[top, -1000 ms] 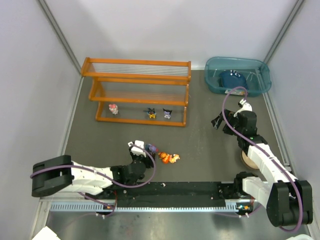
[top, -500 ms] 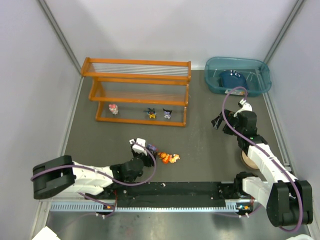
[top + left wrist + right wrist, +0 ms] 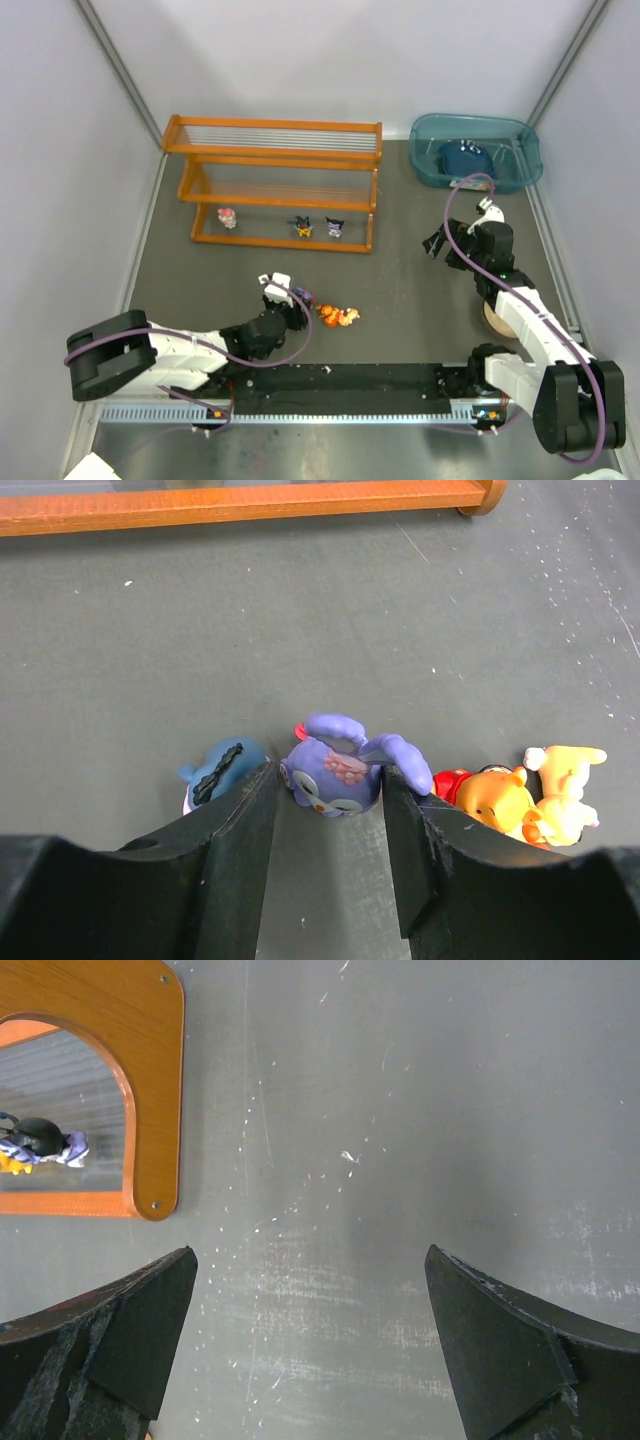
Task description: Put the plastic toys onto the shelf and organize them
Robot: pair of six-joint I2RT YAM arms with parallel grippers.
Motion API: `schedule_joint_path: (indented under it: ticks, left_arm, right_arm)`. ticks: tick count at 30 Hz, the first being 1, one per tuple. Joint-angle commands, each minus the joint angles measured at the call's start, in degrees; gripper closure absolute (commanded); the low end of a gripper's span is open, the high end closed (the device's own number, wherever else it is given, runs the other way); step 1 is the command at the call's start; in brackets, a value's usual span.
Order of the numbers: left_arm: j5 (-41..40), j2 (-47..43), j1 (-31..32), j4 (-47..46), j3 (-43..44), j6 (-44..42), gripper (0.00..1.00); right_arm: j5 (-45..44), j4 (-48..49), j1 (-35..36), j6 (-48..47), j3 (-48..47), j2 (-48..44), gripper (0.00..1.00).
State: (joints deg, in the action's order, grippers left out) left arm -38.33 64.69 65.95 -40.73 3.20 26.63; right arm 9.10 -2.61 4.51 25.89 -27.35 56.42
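Left gripper (image 3: 328,782) is low on the table (image 3: 330,630), jaws partly open, about one toy wide. The purple toy (image 3: 330,775) sits between the fingers (image 3: 235,830), upright on the table. Both pads are right against its sides, and one floppy ear lies over the right finger. Can't tell if it is actually pinched or just bracketed.

A blue toy (image 3: 222,768) is just outside the left finger, touching it or nearly so. An orange-yellow toy (image 3: 500,798) lies just outside the right finger, with a pale yellow one (image 3: 562,780) lying against it – a small red bit shows behind them.

Right gripper (image 3: 308,1255) is spread fully wide and holds nothing. It hangs over bare table beside the right end of the shelf (image 3: 280,152), well apart from the loose toys.

On the shelf's bottom tier are three toys – a pink one (image 3: 228,217) toward the left, then a yellow-black one (image 3: 303,227) and a dark purple one (image 3: 334,227) close together right of centre. Upper tiers carry no toys. A teal bin (image 3: 428,170) sits at the far right corner with a dark blue item (image 3: 463,158) inside.
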Motion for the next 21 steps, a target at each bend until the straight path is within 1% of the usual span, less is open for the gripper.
schedule_joint_path:
  ticks: [1, 5, 11, 13, 14, 16, 17, 19, 20, 21]
  left_arm:
    - [1.50, 1.41, -0.83, -4.62, -0.74, -1.06, 0.49]
    - [1.76, 2.02, -1.00, -5.23, -0.65, -1.06, 0.49]
    - [2.55, 2.37, -1.27, -5.41, -0.30, -1.32, 0.55]
    - [2.73, 2.03, -1.35, -4.80, -0.13, -1.32, 0.59]
    - [2.82, 1.94, -1.44, -4.54, 0.14, -1.23, 0.64]
    - [3.26, 1.32, -1.53, -3.83, 0.31, -1.23, 0.68]
    - [3.34, 1.23, -1.53, -3.57, 0.40, -1.23, 0.73]
    - [3.69, 0.62, -1.62, -2.78, 0.66, -1.32, 0.78]
    - [3.78, 0.18, -1.62, -2.43, 0.67, -1.32, 0.84]
    - [3.79, -0.52, -1.62, -2.16, 0.75, -1.32, 0.88]
  right_arm:
    - [-0.23, 1.91, 0.58, -0.93, -0.42, 0.00, 0.01]
    - [-0.31, 1.82, 0.50, -1.02, -0.42, 0.09, 0.01]
    - [-0.49, 1.73, 0.50, -1.10, -0.42, 0.00, 0.01]
    - [-0.49, 1.73, 0.67, -1.02, -0.42, 0.00, 0.01]
    - [-0.49, 1.73, 0.50, -1.02, -0.42, 0.00, 0.01]
    - [-0.49, 1.73, 0.50, -1.02, -0.42, 0.00, 0.01]
    - [-0.40, 1.73, 0.41, -1.02, -0.42, -0.08, 0.01]
    - [-0.40, 1.73, 0.50, -1.02, -0.42, -0.17, 0.01]
    - [-0.40, 1.73, 0.50, -1.02, -0.42, -0.09, 0.01]
    - [-0.40, 1.73, 0.50, -1.02, -0.42, -0.09, 0.01]
